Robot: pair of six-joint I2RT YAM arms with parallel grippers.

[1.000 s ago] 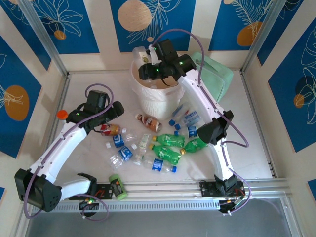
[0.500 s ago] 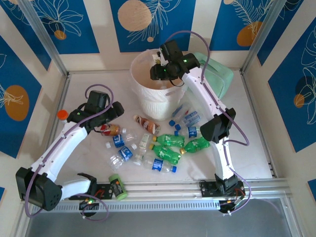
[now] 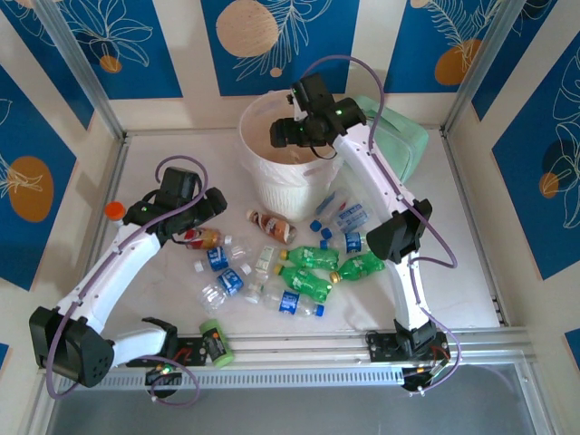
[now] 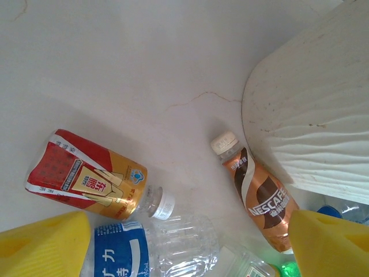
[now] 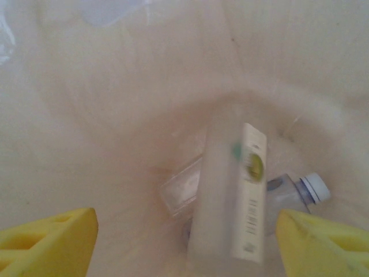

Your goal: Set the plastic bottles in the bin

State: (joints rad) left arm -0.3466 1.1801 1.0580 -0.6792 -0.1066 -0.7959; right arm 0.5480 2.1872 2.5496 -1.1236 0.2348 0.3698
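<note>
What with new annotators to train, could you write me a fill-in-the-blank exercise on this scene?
1. The right gripper is above the bin, its jaws ____.
2. The Nescafe bottle lies on its ____ by the bin.
3. The green bottles have ____ caps.
Missing words: open; side; yellow.

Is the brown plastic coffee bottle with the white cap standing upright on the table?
No, the brown plastic coffee bottle lies on its side on the white table, close beside the ribbed pale plastic bin.
</note>
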